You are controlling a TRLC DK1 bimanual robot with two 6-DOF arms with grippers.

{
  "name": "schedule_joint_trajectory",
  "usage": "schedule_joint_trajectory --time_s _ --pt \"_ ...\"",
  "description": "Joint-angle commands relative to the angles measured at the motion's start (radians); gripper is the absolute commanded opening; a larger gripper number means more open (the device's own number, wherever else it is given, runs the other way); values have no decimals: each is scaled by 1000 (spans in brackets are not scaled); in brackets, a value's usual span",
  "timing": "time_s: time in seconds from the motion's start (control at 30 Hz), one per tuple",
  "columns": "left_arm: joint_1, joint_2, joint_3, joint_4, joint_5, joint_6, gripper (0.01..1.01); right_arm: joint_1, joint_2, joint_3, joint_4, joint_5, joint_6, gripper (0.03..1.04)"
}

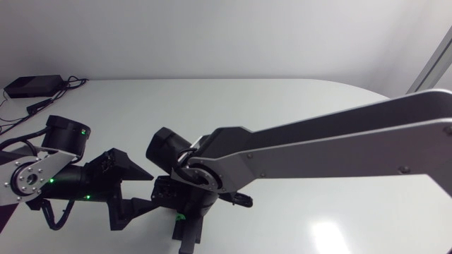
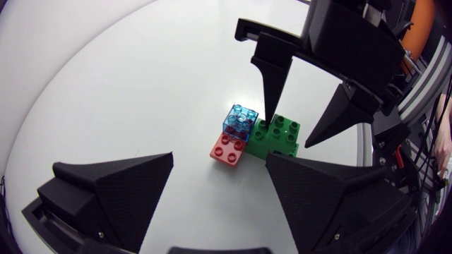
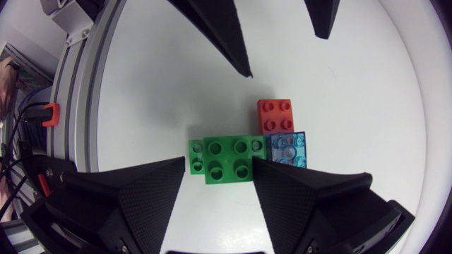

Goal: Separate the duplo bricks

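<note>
Matte black wedges of L claw gape wide, gripping nothing; bricks sit just ahead on glossy white surface. R arm, silver-grey w/ black joints, slants across past mid, wrist bent down. L arm lies low. R claw straddles studded green brick; can't tell if it grips. See-through blue brick & opaque red brick cluster against green.
</note>
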Motion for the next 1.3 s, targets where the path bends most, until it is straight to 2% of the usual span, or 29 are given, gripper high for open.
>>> schedule_joint_trajectory --time_s 0.0,0.27,0.53,0.8,1.1,1.27 --pt "4 17 12 -6 13 20 915 12 27 -2 -7 16 15 426" --pt "-1 25 14 -4 13 20 915 17 -16 -48 14 27 -22 316" --pt "-4 35 12 0 13 27 915 15 -57 -103 31 24 -92 289" --pt "-7 78 21 4 19 76 915 6 -139 -152 39 3 -200 300" --pt "-42 57 44 -3 47 54 913 -14 -243 -129 -2 -11 -207 305" --pt "2 -20 24 -1 159 69 915 -40 -264 -108 -42 -82 -184 305"
